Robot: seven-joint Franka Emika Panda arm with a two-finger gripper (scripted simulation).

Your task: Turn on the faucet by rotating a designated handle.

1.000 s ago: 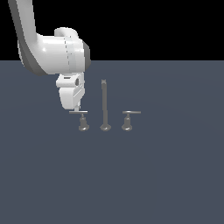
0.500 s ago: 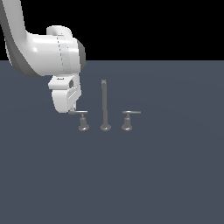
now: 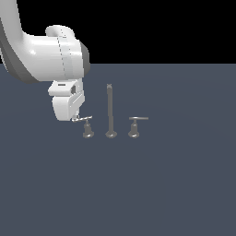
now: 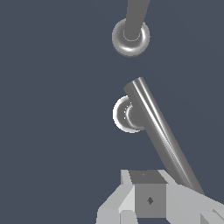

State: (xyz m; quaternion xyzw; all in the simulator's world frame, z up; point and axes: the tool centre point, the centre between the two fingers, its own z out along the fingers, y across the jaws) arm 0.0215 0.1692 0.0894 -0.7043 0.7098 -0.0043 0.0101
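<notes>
The faucet stands as three dull-grey parts in a row: a tall spout rod [image 3: 109,108] with a lever on each side. The handle [image 3: 83,119] is the lever toward the exterior view's left, its thin bar overhanging that side of its flared stem [image 3: 88,132]. My gripper [image 3: 76,116] hangs off the white arm, its tips at the bar's outer end, touching or nearly so. In the wrist view the bar [image 4: 159,131] runs slantwise over its round base [image 4: 121,114], and the gripper [image 4: 150,186] sits beside the bar's near end, fingers together, holding nothing. The spout's base [image 4: 131,38] lies beyond.
The mirror-image lever [image 3: 134,126], its bar pointing toward the exterior view's right, stands on the far side of the spout. All parts rest on a flat dark grey-blue surface [image 3: 138,184]. The bulky white arm [image 3: 46,55] fills the exterior view's upper left.
The arm and gripper have shifted toward the exterior view's left and slightly lower, down to the outer end of the handle's bar. The handle's bar has begun to turn; the other faucet parts stay where they were.
</notes>
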